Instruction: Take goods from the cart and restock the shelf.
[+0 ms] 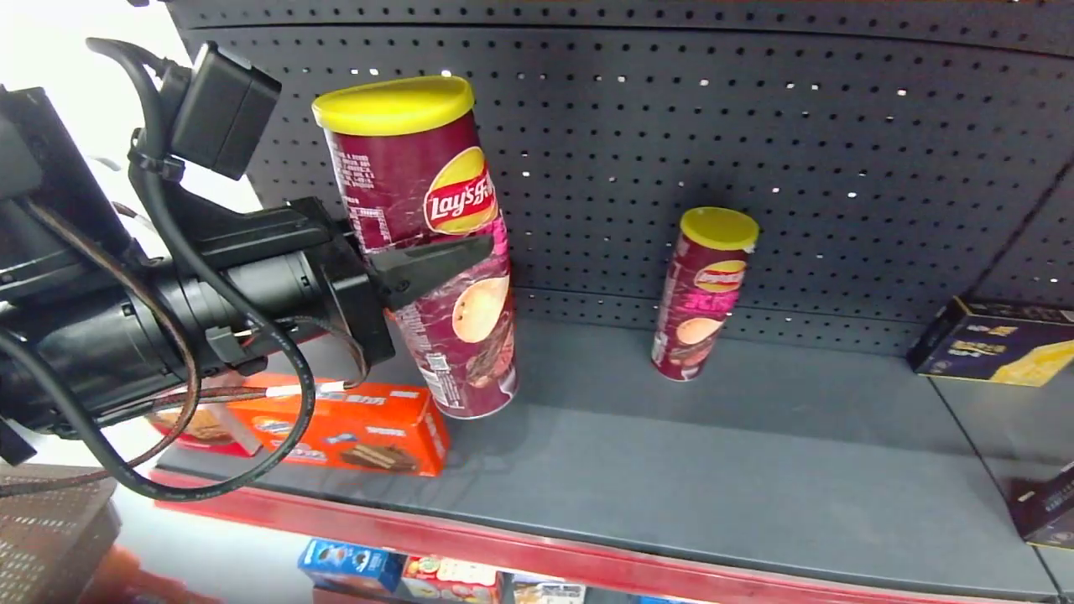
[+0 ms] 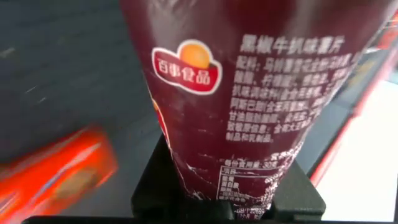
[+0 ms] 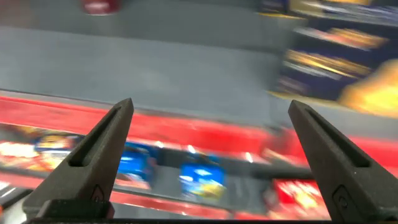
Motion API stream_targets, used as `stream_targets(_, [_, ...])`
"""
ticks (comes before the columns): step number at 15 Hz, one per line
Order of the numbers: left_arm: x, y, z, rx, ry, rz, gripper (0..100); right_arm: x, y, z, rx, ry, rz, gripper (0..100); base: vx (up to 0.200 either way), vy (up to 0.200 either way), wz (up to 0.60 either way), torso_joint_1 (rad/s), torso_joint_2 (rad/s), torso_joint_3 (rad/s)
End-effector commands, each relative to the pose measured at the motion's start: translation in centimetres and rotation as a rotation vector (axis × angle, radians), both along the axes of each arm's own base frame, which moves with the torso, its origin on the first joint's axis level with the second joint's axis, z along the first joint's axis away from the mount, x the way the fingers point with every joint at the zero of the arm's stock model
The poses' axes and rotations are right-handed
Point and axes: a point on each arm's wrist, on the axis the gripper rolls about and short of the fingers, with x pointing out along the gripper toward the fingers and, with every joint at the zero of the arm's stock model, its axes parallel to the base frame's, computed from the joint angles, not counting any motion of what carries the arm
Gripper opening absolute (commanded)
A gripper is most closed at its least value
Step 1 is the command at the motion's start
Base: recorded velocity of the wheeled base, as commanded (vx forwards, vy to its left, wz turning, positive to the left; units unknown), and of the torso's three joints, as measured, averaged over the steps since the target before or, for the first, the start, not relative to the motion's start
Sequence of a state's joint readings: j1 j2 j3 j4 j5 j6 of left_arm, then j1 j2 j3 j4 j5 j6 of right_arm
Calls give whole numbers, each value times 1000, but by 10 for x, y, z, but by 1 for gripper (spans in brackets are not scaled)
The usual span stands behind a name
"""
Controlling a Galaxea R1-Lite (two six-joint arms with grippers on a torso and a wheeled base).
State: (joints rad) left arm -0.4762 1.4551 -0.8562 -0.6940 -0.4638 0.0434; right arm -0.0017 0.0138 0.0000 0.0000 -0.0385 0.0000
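My left gripper (image 1: 419,264) is shut on a tall maroon chip can (image 1: 428,252) with a yellow lid, held upright with its base in the air on the left. The same chip can (image 2: 249,99) fills the left wrist view, clamped between the fingers. A second, identical can (image 1: 703,294) stands upright farther back on the shelf, near the pegboard. My right gripper (image 3: 211,155) is open with nothing between its fingers, in front of the shelf's red edge (image 3: 205,134).
An orange box (image 1: 352,428) lies flat on the shelf left of the held can. Dark boxes (image 1: 998,344) sit at the right end, another (image 1: 1045,503) at the right front. The shelf's red front lip (image 1: 470,537) has more goods below it. Open room lies between the two cans.
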Motion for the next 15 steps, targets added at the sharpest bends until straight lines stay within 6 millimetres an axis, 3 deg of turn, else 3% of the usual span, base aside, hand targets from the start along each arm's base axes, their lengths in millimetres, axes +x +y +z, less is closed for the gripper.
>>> stream_targets(1, [-1, 0, 0, 0, 2, 1, 0, 0, 0, 0, 0, 2, 0, 100, 0, 0, 0, 0, 0, 0])
stream_targets(15, [-2, 3, -6, 8, 17, 7, 0, 0, 0, 0, 0, 2, 0, 100, 0, 0, -43, 0, 0, 0])
